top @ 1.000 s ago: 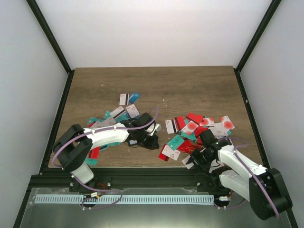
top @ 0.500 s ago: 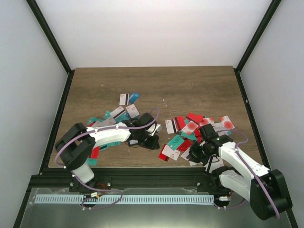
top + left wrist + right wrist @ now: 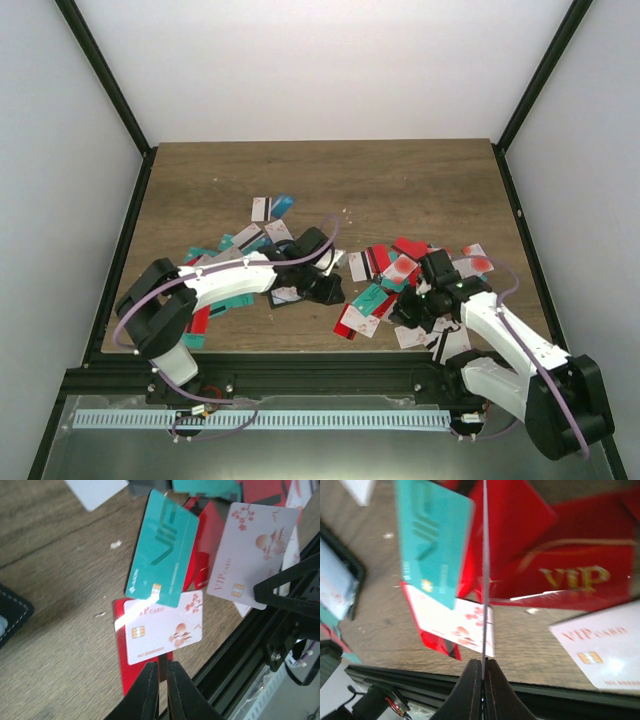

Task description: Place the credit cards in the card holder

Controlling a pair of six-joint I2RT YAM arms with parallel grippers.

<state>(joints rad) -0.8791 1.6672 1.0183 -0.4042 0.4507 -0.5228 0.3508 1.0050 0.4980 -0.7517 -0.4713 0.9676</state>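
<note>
Wood desk (image 3: pixel 400 180), cards (image 3: pixel 400 268) scattered: right fingers (image 3: pixel 472 685) pinch one card (image 3: pixel 483 580) edge-on (keep it vertical, lift clear); left fingers (image 3: pixel 147 690) pressed together, holder (image 3: pixel 12 611) to their left.

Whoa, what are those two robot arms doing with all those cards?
They're tidying colourful plastic credit cards scattered on the brown wooden table into a small black folding card holder. The right gripper is pinching one thin card, seen edge-on, above the pile. The left gripper is shut near the holder.
</note>
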